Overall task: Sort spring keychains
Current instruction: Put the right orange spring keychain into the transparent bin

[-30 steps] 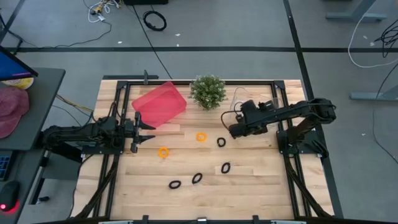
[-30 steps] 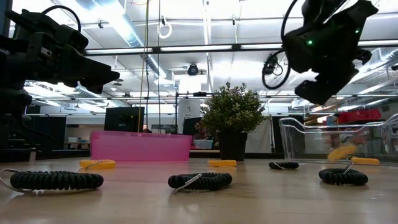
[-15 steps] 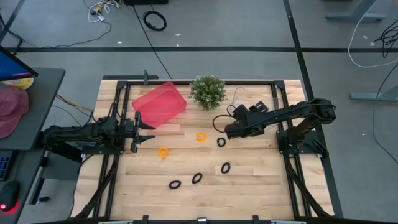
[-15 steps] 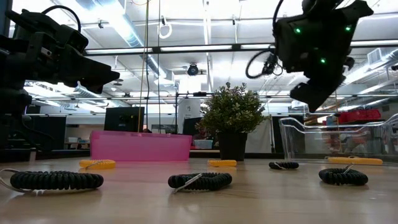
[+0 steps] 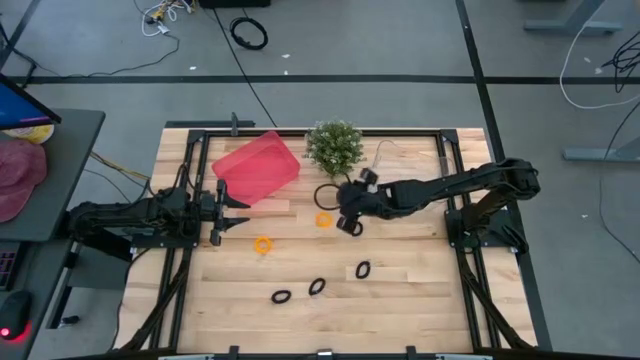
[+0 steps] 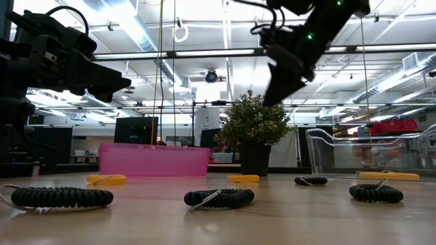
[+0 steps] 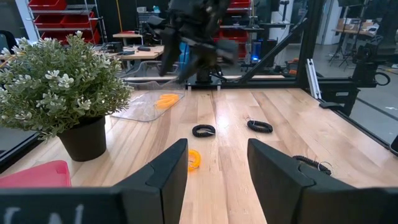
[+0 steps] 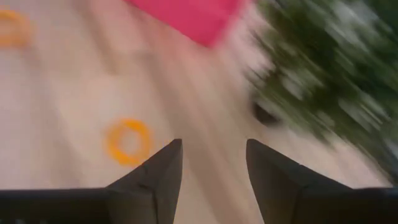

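Pale wood surface [image 5: 420,290]; pink tray [image 5: 256,167]; green plant [image 5: 334,146]; 2 orange keychains [image 5: 262,244] and 4 black keychains [image 5: 316,286] visible.

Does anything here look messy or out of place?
Mostly no. The pink bin sits skewed to the table edges, and the spring keychains lie scattered: two orange and four black on the wood. Nothing looks damaged.

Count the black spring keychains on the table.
4. The front-left black keychain, middle black keychain and right black keychain lie near the front of the table. The fourth black keychain lies farther back, by the right gripper, which partly hides it from above.
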`<state>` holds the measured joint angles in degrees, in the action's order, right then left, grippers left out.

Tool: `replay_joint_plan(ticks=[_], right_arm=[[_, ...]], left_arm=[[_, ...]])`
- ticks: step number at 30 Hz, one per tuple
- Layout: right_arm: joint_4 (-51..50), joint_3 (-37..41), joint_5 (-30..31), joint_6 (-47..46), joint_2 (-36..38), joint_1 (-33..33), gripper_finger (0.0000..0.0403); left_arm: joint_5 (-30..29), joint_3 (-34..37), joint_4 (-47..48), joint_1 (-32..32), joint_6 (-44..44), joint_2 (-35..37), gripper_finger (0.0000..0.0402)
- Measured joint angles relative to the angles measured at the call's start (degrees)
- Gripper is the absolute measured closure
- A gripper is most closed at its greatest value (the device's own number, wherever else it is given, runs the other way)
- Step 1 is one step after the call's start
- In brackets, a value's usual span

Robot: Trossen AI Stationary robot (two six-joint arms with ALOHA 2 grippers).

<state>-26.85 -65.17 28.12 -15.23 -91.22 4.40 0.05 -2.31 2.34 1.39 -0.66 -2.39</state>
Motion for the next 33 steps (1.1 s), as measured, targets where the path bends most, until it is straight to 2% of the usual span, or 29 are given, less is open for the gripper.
replay_joint_plan(ticks=[5,10,15,23,30,33], right_arm=[[4.6,0.0,-8.7,3.8,-1.7,0.0,0.0223],[5.8,0.0,-13.3,7.4,-5.6,-0.1,0.0223],[11.1,0.0,-15.0,11.3,-10.9,-1.1,0.0223],[12.3,0.0,-23.5,11.2,-19.4,-5.1,0.0223],[12.8,-0.3,-22.7,12.2,-23.3,-5.9,0.0226],[12.0,-0.3,-22.1,12.7,-23.0,-6.1,0.0248]], left_arm=[[0.0,0.0,0.0,0.0,0.0,0.0,0.0230],[0.0,0.0,0.0,0.0,0.0,0.0,0.0230],[0.0,0.0,0.0,0.0,0.0,0.0,0.0230],[0.0,0.0,0.0,0.0,0.0,0.0,0.0230],[0.0,0.0,0.0,0.0,0.0,0.0,0.0230],[0.0,0.0,0.0,0.0,0.0,0.0,0.0230]])
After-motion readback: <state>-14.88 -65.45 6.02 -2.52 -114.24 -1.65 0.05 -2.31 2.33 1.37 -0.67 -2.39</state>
